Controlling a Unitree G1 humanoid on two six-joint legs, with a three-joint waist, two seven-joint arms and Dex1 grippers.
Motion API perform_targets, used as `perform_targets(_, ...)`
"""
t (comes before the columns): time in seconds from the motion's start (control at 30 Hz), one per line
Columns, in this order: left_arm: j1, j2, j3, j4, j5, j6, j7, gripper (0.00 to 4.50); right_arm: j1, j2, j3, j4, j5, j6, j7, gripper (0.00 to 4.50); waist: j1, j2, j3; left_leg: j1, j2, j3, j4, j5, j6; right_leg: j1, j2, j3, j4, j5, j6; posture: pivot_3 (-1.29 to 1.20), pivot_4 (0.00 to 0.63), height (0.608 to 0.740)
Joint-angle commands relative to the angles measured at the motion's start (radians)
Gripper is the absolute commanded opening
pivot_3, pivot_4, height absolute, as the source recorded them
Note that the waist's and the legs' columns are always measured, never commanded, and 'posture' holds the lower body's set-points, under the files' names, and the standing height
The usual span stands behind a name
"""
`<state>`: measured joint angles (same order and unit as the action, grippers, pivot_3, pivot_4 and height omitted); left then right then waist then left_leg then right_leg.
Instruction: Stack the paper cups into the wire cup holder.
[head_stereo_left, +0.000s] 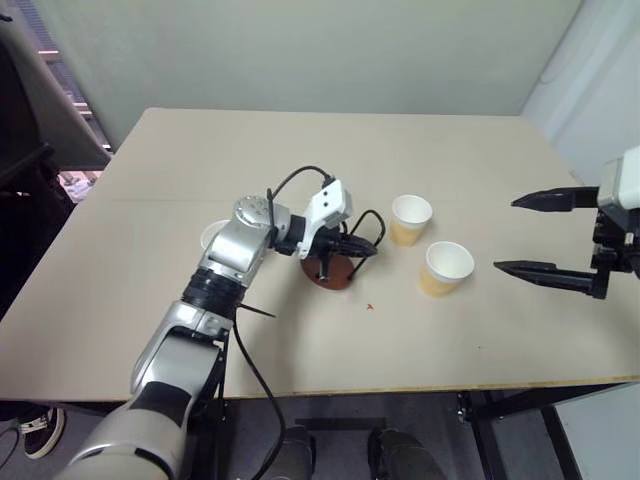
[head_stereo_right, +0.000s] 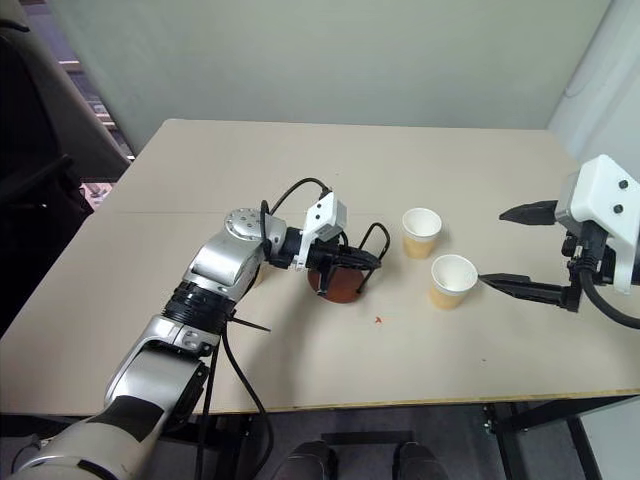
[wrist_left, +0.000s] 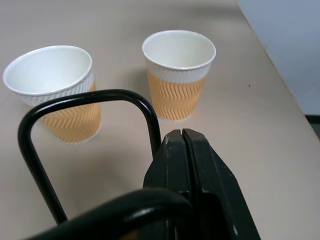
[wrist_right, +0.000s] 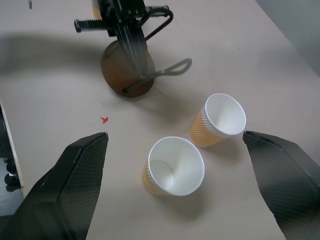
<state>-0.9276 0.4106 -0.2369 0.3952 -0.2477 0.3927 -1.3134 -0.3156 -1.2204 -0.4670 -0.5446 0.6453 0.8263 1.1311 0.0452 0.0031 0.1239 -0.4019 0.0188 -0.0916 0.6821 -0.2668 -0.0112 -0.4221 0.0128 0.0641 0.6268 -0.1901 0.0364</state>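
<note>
Third cup (head_stereo_left: 213, 233) mostly hidden behind left arm (head_stereo_left: 235, 255).

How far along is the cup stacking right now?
Nothing is stacked yet: the wire cup holder holds no cup. In hand: the left gripper is shut at the holder's wire, seemingly steadying it. The right gripper is open beside two upright paper cups. A third cup sits behind the left arm. All three remain to be stacked.
</note>
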Motion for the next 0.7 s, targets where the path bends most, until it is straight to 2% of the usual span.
perform_targets(0.03, 0.027, 0.016, 0.041, -0.106, -0.083, 0.05, -0.058, 0.04, -0.015, -0.021, -0.027, 0.005, 0.009, -0.019, -0.013, 4.5, 0.0, 0.0, 0.0, 0.0, 0.0, 0.0, 0.0, 0.0, 0.0, 0.0, 0.0, 0.0, 0.0, 0.0, 0.0, 0.0, 0.15, 0.74)
perform_targets(0.23, 0.077, 0.068, 0.065, -0.156, -0.08, 0.075, -0.023, 0.04, -0.028, -0.027, 0.002, 0.023, 0.006, -0.04, -0.011, 4.5, 0.001, 0.0, 0.0, 0.0, -0.001, 0.001, 0.001, 0.003, -0.005, 0.0, -0.001, 0.002, 0.0, -0.002, 0.003, 0.0, 0.15, 0.74)
perform_targets(0.47, 0.211, 0.124, 0.036, -0.208, 0.007, 0.026, 0.091, 0.04, -0.057, -0.032, 0.05, 0.057, -0.001, -0.072, -0.011, 4.5, 0.0, 0.001, 0.0, 0.001, -0.002, 0.002, 0.0, 0.002, -0.004, 0.0, -0.001, 0.005, 0.0, -0.003, 0.004, 0.0, 0.15, 0.74)
perform_targets(0.57, 0.249, 0.123, 0.047, -0.243, -0.012, 0.072, 0.113, 0.63, -0.075, -0.034, 0.071, 0.069, 0.0, -0.082, -0.009, 4.5, 0.002, 0.001, 0.0, 0.001, -0.002, 0.003, 0.0, 0.002, -0.004, 0.0, -0.001, 0.005, 0.0, -0.003, 0.004, 0.0, 0.15, 0.74)
perform_targets(0.7, 0.278, 0.136, 0.057, -0.255, 0.016, 0.039, 0.16, 2.03, -0.087, -0.036, 0.091, 0.083, -0.004, -0.095, -0.005, 4.5, 0.0, 0.001, 0.0, 0.001, -0.003, 0.003, 0.0, -0.001, 0.002, 0.0, -0.002, 0.006, 0.0, -0.003, 0.004, 0.0, 0.15, 0.74)
